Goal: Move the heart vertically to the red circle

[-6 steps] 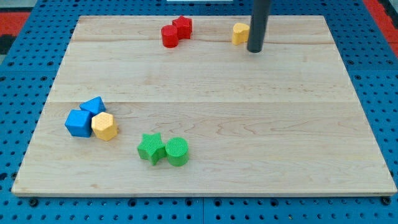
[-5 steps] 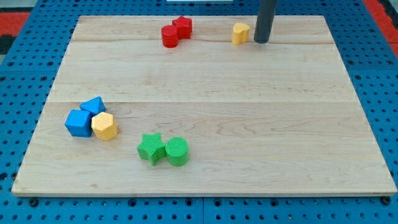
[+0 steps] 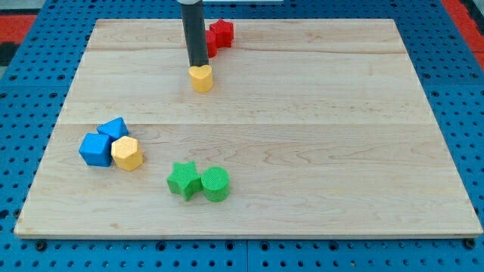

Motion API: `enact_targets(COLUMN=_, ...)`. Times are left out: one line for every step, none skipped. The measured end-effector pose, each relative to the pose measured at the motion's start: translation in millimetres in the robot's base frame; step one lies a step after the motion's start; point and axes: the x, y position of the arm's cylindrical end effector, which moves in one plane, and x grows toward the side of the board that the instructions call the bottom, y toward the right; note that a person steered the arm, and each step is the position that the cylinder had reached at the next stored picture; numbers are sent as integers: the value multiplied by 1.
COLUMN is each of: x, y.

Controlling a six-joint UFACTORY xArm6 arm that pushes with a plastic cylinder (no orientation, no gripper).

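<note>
The yellow heart (image 3: pixel 201 78) lies on the wooden board near the view's top, left of centre. My tip (image 3: pixel 198 65) stands just above it in the view, touching or almost touching its upper edge. The rod hides most of the red circle (image 3: pixel 211 47); only a sliver shows to the rod's right. A red star-like block (image 3: pixel 221 32) sits against the circle on its upper right. The heart lies directly below the red circle in the view.
A blue cube (image 3: pixel 95 149), a second blue block (image 3: pixel 113 128) and a yellow hexagon (image 3: pixel 127 153) cluster at the view's left. A green star (image 3: pixel 183 180) and a green cylinder (image 3: pixel 215 183) sit together near the view's bottom.
The rod swept from the view's top right to the left. The yellow heart moved left and down with it, from beside the rod to just below the red circle.
</note>
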Motion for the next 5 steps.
enact_targets(x=5, y=-9)
enact_targets(x=8, y=-8)
enact_targets(x=11, y=9)
enact_targets(x=13, y=31)
enact_targets(x=31, y=27)
